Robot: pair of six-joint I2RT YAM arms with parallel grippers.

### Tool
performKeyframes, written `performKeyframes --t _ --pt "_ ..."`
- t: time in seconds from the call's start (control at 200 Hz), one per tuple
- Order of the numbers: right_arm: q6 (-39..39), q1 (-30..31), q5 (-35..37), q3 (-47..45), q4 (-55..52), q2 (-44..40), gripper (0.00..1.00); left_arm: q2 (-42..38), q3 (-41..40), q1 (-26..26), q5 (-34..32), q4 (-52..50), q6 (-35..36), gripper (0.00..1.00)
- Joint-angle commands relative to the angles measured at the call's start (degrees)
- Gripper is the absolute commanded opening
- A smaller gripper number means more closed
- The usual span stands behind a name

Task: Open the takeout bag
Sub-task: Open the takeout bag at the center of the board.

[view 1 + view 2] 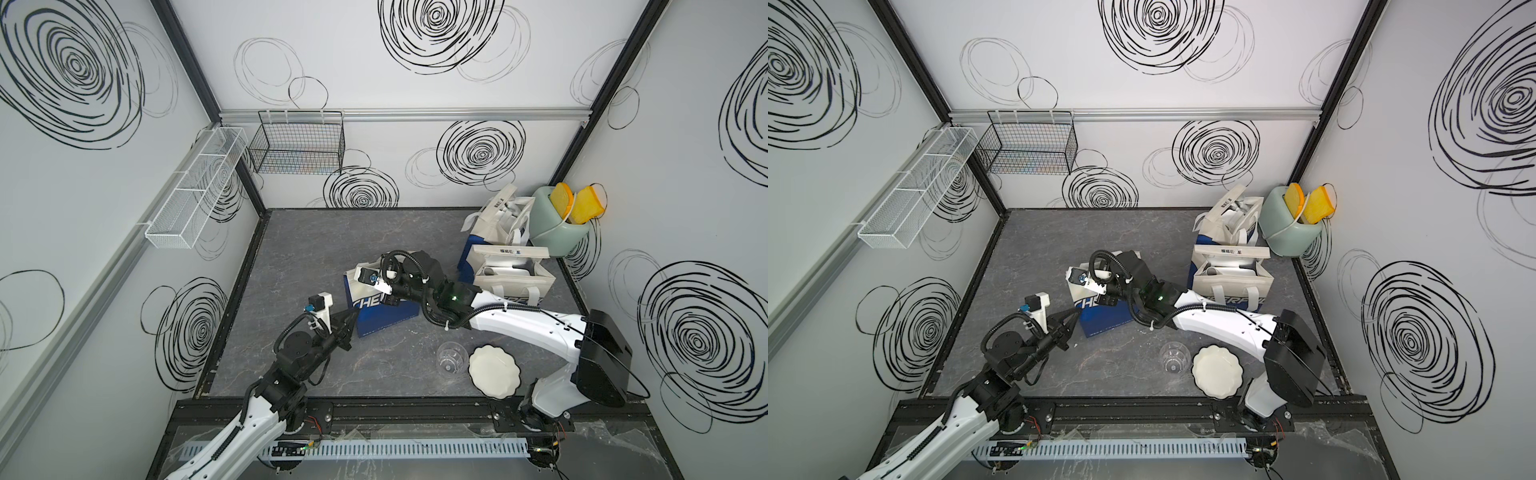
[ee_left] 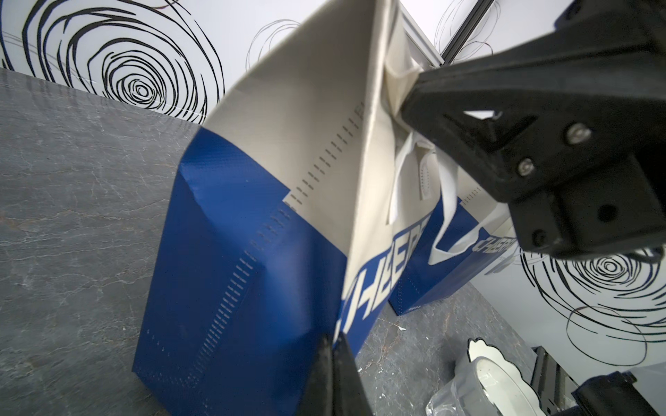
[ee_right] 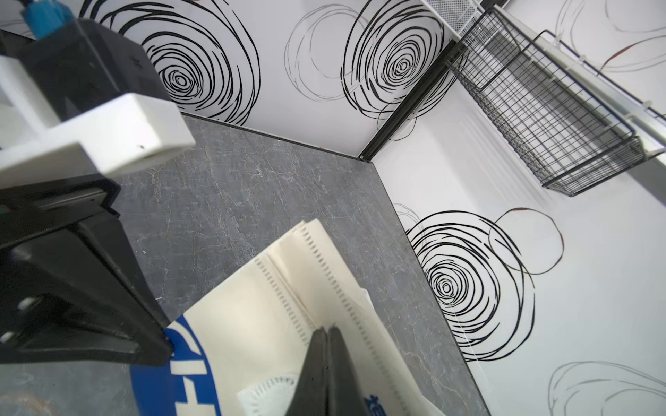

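- White mesh rack on the L wall, black wire basket on the back wall beside it; both well apart from the work.
- L gripper: comes in from the near-L side, partway up the bag. Fingers nearly shut, most likely with the thin edge of the bag between them. In the L wrist view the tips sit right at the blue near-L corner edge of the bag; looks like contact, can't be sure.
- Takeout bag: mid-table, standing on its base, blue lower half w/ white lettering, cream upper half. Top folded flat into a ridge, mouth closed. It stands between the two grippers: L one at its near-L corner, R one up at its cream top.
- R gripper: reaches across from the R side, above the bag. Fingers closed together, no gap seen. In the R wrist view they lie over the cream panel near the stitched edge; from the L wrist view the tip is against the cream top by the white handle strap. Can't tell if any fabric is pinched between them.
- Clear glass cup and scalloped white plate: just beside each other, near edge, to the R of the bag, apart from it.
- Two more bags of the same kind at the far R, mouths open.
- Green bucket w/ yellow things in the far-R corner.
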Motion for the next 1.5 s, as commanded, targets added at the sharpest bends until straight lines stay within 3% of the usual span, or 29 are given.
performKeyframes --t 0.0,0.3,0.375,0.48,0.665,0.74,0.84,0.915,1.0,1.261,1.396,1.496 --pt "2.9 -2.4 2.4 3.8 3.3 -3.1 0.0 -0.2 1.1 -0.2 0.5 -0.4 -0.7 0.0" --pt "2.4 -2.5 -1.0 1.1 6.0 -4.5 0.0 0.1 1.1 -0.3 0.5 -0.2 -0.7 0.0" --pt "1.3 -2.5 -2.3 -0.3 6.9 -5.5 0.21 0.0 1.1 -0.3 0.5 -0.2 -0.8 0.0" --pt "-1.3 -1.9 -4.9 -0.9 6.8 -6.6 0.35 -0.1 1.1 -0.2 0.3 -0.2 -0.8 0.0" --pt "-5.0 -0.3 -4.6 -1.1 6.9 -7.3 0.41 -0.2 1.5 -0.2 -0.3 0.0 -1.4 0.0" --pt "-4.9 -0.2 -3.8 -0.9 6.5 -6.8 0.41 -0.3 1.7 -0.1 -0.4 0.2 -1.6 0.19" --pt "-4.5 0.1 -2.8 -1.4 6.9 -6.6 0.41 -0.6 1.8 0.6 -0.7 1.9 -3.2 0.52" --pt "-4.0 0.2 -2.6 -2.1 7.8 -6.9 0.41 -0.9 1.4 1.5 -0.8 3.4 -5.0 0.62" --pt "-3.4 0.2 -2.4 -2.8 8.3 -7.4 0.42 -1.1 0.9 1.0 -2.3 5.6 -5.7 0.64" --pt "-2.3 -0.2 -1.9 -4.5 7.6 -10.2 0.42 4.1 0.2 -2.8 -6.3 15.4 -0.5 0.58" --pt "-1.5 -0.8 -3.1 -5.5 6.9 -12.0 0.42 9.6 2.5 -5.5 -5.3 17.5 3.4 0.45" --pt "-1.5 -0.9 -3.0 -5.8 5.7 -13.0 0.42 10.6 2.8 -7.2 -4.9 18.5 5.8 0.3"
